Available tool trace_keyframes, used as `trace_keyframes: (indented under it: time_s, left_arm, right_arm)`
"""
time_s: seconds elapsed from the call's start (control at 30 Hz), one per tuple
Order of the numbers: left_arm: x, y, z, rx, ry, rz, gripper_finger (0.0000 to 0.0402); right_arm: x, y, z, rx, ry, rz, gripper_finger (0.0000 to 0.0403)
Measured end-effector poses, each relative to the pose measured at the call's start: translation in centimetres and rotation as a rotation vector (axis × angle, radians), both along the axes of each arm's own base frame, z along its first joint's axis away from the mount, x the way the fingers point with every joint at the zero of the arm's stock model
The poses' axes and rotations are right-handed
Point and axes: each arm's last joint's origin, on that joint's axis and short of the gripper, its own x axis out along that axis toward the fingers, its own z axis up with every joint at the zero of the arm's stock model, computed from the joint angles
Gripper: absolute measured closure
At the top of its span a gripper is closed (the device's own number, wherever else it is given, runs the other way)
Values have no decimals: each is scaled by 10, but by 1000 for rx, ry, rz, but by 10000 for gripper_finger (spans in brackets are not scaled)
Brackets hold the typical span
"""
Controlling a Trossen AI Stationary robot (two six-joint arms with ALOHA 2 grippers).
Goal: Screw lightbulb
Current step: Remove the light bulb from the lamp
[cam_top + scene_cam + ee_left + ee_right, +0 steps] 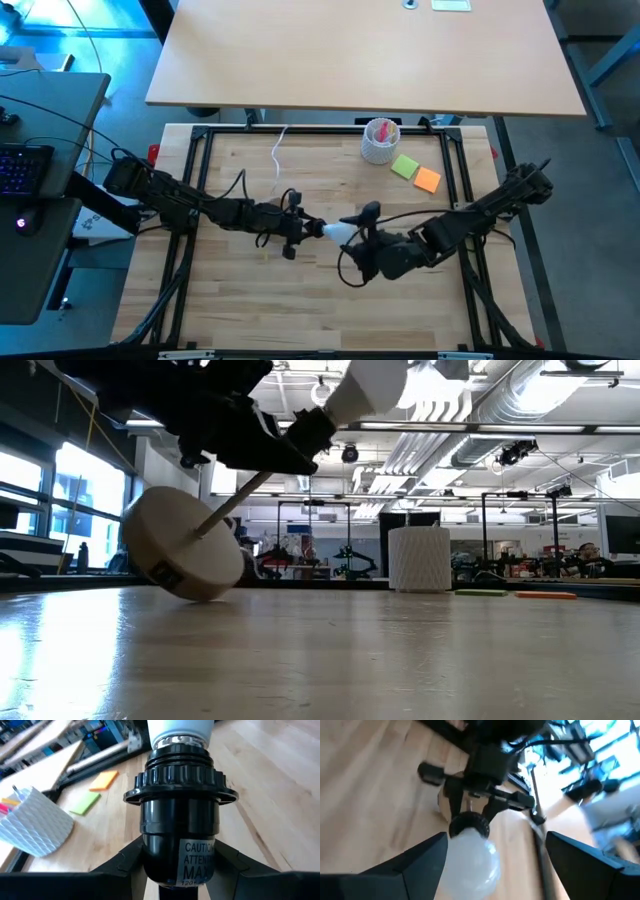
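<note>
Left gripper (177, 875) clamped on glossy black ribbed socket (179, 820), held above table centre. Smooth white rounded lightbulb (335, 231) sits in socket, silvery threads showing. Right gripper (490, 865) straddles bulb, fingers spread apart. Tilted wooden disc stand (185, 545) beside. Farther: white ribbed cup (380, 142), green and orange sticky notes (416, 172).
</note>
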Motion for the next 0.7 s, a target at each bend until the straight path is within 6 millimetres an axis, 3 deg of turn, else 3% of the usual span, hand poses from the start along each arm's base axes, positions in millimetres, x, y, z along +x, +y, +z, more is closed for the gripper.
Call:
trace_keyframes:
  time_s: [0.23, 0.43, 0.57, 0.7]
  left_arm:
    - [0, 0, -1, 1, 3, 1, 257]
    - [0, -1, -1, 0, 2, -2, 257]
    - [-1, -1, -1, 10, 8, -9, 257]
    - [0, 0, -1, 24, 9, -9, 257]
  right_arm:
    - [-14, -6, 7, 290, 13, -181, 69]
    - [-35, -12, -40, 443, -60, -369, 69]
    - [-34, -13, -75, 654, -175, -379, 69]
    - [-26, -17, -83, 826, -346, -355, 69]
